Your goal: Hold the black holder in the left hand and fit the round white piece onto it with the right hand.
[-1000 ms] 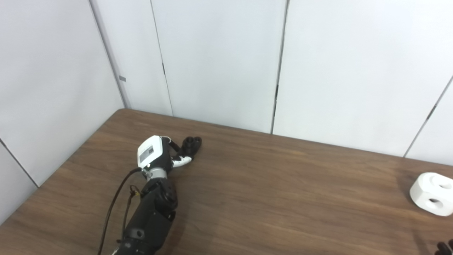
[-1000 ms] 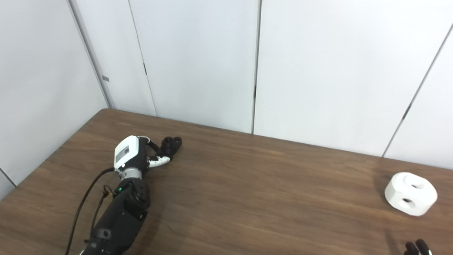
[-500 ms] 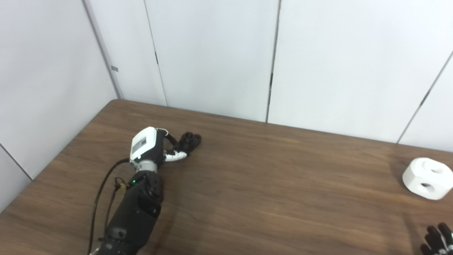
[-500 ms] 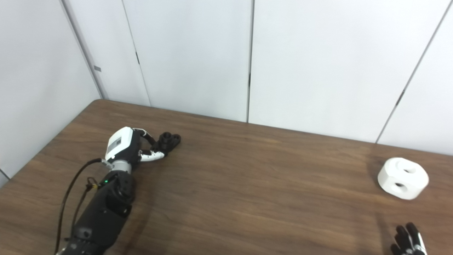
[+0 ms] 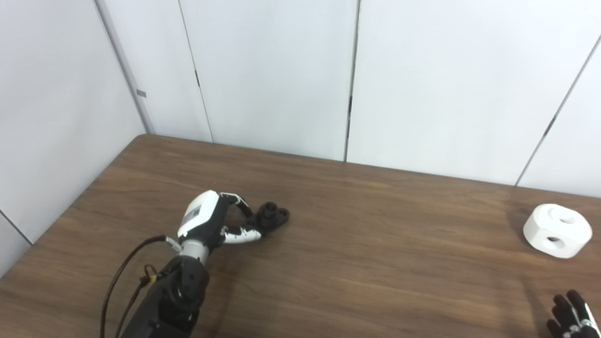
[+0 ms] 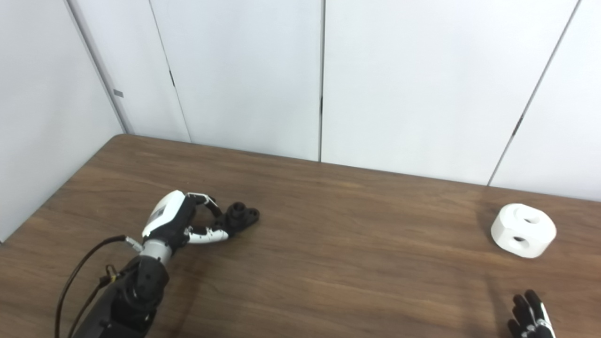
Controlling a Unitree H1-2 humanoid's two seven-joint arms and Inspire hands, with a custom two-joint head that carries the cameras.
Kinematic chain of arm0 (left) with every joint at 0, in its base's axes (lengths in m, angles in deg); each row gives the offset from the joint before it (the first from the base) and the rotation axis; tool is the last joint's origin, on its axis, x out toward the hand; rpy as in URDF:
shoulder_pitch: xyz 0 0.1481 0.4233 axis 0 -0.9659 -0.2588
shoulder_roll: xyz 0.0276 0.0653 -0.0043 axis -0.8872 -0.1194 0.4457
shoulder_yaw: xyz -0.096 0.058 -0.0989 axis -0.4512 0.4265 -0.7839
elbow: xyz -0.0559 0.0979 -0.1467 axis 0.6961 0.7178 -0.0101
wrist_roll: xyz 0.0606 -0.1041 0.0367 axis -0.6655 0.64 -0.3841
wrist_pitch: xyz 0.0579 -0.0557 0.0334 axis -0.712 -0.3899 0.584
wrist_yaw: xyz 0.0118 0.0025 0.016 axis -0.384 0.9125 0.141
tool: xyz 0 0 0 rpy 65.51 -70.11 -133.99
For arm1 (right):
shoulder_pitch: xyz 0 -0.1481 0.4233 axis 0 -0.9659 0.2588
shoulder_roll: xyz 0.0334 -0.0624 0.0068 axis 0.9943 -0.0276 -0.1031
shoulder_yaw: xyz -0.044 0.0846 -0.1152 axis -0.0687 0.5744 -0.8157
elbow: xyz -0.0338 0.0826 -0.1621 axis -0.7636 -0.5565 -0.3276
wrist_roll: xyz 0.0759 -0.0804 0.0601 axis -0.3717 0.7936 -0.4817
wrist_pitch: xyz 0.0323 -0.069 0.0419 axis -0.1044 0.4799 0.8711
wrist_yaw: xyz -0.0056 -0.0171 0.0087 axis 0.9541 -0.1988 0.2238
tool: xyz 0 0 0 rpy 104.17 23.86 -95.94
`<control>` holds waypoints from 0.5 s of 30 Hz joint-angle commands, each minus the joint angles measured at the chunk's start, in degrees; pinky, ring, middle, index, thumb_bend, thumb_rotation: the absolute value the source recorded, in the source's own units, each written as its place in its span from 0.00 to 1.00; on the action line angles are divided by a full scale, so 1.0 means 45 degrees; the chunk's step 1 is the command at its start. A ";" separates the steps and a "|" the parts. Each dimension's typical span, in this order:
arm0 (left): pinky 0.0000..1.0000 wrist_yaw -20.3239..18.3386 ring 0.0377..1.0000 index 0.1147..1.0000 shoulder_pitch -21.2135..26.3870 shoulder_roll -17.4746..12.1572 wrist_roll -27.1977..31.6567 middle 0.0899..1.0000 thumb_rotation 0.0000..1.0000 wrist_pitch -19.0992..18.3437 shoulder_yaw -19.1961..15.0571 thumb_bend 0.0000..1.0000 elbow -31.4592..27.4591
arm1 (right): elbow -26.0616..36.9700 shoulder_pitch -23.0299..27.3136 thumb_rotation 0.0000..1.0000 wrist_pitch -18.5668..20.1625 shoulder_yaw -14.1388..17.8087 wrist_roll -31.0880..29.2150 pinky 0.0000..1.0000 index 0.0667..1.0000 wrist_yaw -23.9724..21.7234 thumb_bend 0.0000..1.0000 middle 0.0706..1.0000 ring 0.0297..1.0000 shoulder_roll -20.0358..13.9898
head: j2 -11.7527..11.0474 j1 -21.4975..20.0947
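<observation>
The black holder (image 5: 273, 218) lies low over the brown table (image 5: 375, 263), left of the middle. My left hand (image 5: 213, 225) reaches it from the left and is shut on it, a finger curled over its far side and the thumb along its near side. The round white piece (image 5: 557, 230), with two holes in it, sits alone at the table's right end. Only the dark fingers of my right hand (image 6: 528, 314) show, at the bottom right corner; they point up, spread apart, holding nothing, a short way in front of the white piece.
White wall panels (image 5: 281, 70) stand right behind the table's far edge and along its left side. A black cable (image 5: 124, 267) hangs from my left forearm.
The camera has shifted. Against the table, my left hand and the black holder have moved nearer and to the right. My right hand's fingers have risen further into view.
</observation>
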 commanded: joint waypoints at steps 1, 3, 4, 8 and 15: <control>0.81 -0.0243 0.89 0.42 -0.0437 0.0156 0.0411 0.80 0.06 0.0564 0.0460 0.51 -0.0063 | 0.0274 -0.0179 1.00 0.0186 -0.0094 -0.0013 1.00 0.97 -0.0032 0.63 0.96 1.00 0.0043 | 0.0018 -0.0080; 0.82 -0.0150 0.90 0.42 -0.0654 0.0180 0.0391 0.79 0.06 0.1095 0.0693 0.51 0.0031 | 0.0301 -0.0191 1.00 0.0117 -0.0128 -0.0025 1.00 0.97 -0.0077 0.62 0.97 1.00 0.0029 | 0.0097 -0.0163; 0.81 -0.0129 0.90 0.42 -0.0730 0.0169 0.0398 0.79 0.06 0.1319 0.0792 0.51 0.0083 | 0.0325 -0.0196 1.00 0.0126 -0.0134 -0.0061 1.00 0.97 -0.0076 0.62 0.97 1.00 0.0042 | 0.0136 -0.0228; 0.83 -0.0195 0.91 0.42 -0.1006 0.0185 0.0622 0.81 0.06 0.1988 0.1123 0.51 0.0249 | 0.0432 -0.0176 1.00 0.0251 -0.0119 -0.0078 1.00 0.96 0.0025 0.61 0.97 1.00 0.0081 | 0.0276 -0.0335; 0.80 -0.0332 0.90 0.42 -0.1405 -0.0098 0.0714 0.80 0.06 0.3397 0.1813 0.51 0.0571 | 0.0742 -0.0157 1.00 0.0400 -0.0217 0.0200 1.00 0.97 0.0173 0.62 0.96 1.00 0.0147 | 0.0766 -0.0967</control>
